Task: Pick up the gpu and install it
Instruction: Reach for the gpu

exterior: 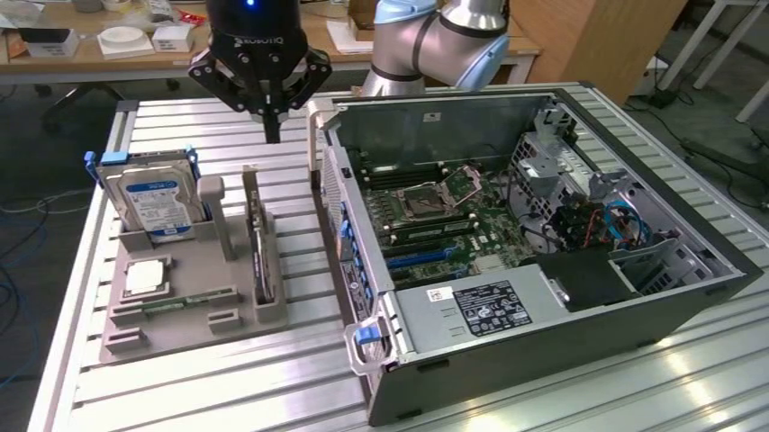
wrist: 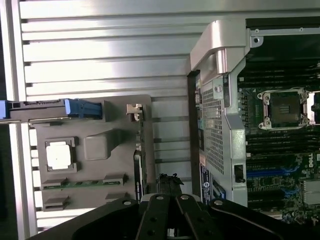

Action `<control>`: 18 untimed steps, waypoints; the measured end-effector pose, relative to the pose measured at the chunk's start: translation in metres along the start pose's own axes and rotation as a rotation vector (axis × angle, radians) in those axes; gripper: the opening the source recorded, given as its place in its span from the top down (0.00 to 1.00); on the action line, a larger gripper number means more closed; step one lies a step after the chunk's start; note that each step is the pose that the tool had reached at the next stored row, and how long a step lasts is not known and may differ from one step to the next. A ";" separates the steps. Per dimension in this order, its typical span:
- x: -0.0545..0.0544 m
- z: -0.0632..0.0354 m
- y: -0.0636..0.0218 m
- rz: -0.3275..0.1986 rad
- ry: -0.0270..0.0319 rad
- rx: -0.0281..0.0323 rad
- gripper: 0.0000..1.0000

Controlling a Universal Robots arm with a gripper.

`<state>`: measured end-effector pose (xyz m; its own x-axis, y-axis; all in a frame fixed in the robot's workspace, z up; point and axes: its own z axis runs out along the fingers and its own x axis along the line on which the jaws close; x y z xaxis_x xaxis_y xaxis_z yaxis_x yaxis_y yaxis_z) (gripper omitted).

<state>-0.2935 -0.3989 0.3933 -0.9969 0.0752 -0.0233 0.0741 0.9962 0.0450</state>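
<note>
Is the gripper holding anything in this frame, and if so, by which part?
Nothing is held. The gripper hangs above the table, fingers shut on nothing; the gpu stands on edge in the grey holder.

gpu mostly hidden in tray slot, arm cropped

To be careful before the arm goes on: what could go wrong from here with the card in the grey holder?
1. The gripper is shut and empty; lowered like that onto the gpu, it might hit the card's top edge.
2. The gpu stands on edge in a narrow slot of the grey holder, so a tilted lift could jam it.
3. The open computer case lies close beside the holder; a carried card might knock its wall.
</note>
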 end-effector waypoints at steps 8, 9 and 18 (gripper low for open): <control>0.011 -0.0003 -0.0008 0.000 0.0000 0.0000 0.90; 0.013 -0.0003 -0.0010 0.000 0.0000 0.0000 0.90; 0.027 -0.0007 -0.0020 0.000 0.0000 0.0000 0.90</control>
<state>-0.3209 -0.3989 0.3933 -0.9969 0.0752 -0.0233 0.0741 0.9962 0.0451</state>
